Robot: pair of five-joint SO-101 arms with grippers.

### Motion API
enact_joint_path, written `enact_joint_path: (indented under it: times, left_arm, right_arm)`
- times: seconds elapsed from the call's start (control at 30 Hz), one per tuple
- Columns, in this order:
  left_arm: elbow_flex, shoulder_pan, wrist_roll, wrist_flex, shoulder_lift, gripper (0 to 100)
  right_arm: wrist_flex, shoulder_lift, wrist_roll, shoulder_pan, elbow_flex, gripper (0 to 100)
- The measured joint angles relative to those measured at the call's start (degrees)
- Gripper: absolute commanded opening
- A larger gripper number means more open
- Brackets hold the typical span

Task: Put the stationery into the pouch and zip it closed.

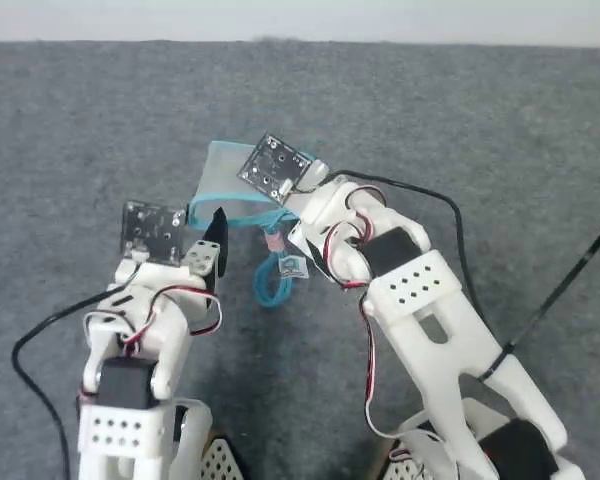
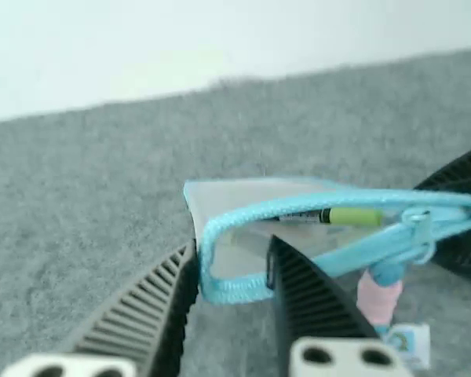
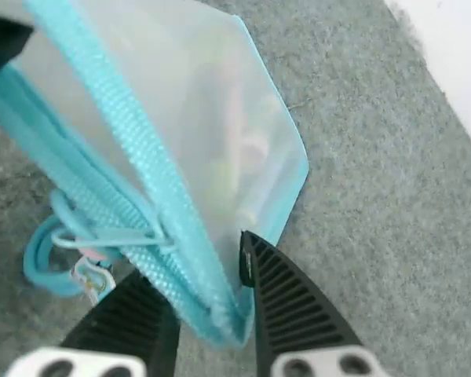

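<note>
While the left claw (image 2: 231,251) opens around one end of the translucent, turquoise-zipped pouch (image 1: 223,183) and the right claw (image 3: 206,263) clamps the other, it stretches between them over the grey felt desk (image 1: 480,130); its slider (image 2: 417,228) sits nearer the right claw, so closing likely runs leftward.

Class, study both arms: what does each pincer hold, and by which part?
Only the right pincer holds the pouch. The left pincer opens around one end of its zipper edge; the right pincer clamps the opposite end.
</note>
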Motion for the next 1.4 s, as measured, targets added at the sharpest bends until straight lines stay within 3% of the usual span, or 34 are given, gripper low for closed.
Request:
enact_joint_path:
  times: [0.53, 0.67, 0.83, 1.13, 1.4]
  left_arm:
    - [4.0, 0.4, -0.3, 4.6, -13.3, 17]
    - [10.2, 5.5, -0.3, 2.4, -12.9, 22]
    - [12.8, 11.4, 0.3, -0.3, -12.9, 22]
    - [14.3, 12.1, 1.6, -2.0, -12.9, 22]
    - [14.4, 12.1, 1.9, -2.7, -12.9, 20]
  right_arm:
    - [0.0, 13.3, -7.0, 2.1, -12.5, 0.6]
    - [0.7, 13.3, -7.2, 2.1, -12.6, 0.6]
    - [5.7, 11.3, -7.6, 1.9, -12.6, 0.6]
    - [8.4, 5.1, -10.1, -3.1, -7.2, 0.6]
    - [6.6, -1.9, -10.1, -3.4, -0.7, 0.6]
